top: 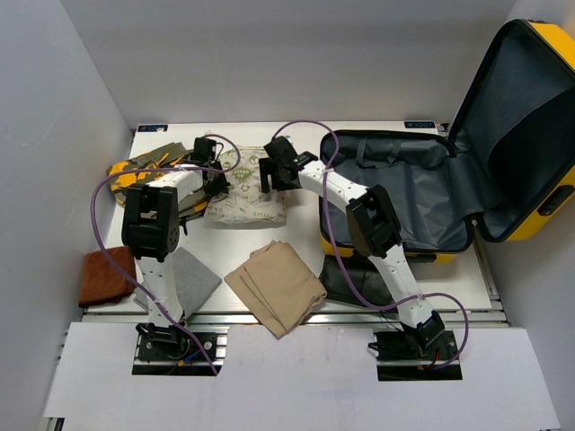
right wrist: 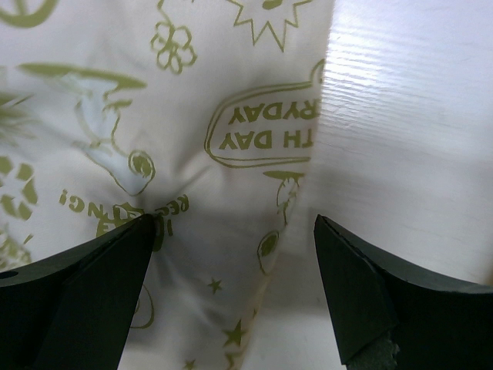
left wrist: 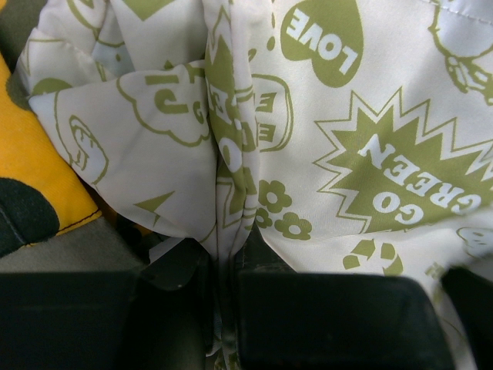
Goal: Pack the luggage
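Note:
The luggage lies open at the right of the table, showing its dark grey lining, with its yellow lid standing up. A white bag with a green print lies left of it. My left gripper sits at the bag's left side. In the left wrist view the left gripper is shut on a pinched fold of the bag. My right gripper hovers at the bag's right edge. In the right wrist view it stands open, with the bag's edge and bare table between its fingers.
A camouflage and yellow item lies behind the left arm. Along the front lie a rust cloth, a grey cloth, a folded beige cloth and a flat black pouch. White walls enclose the table.

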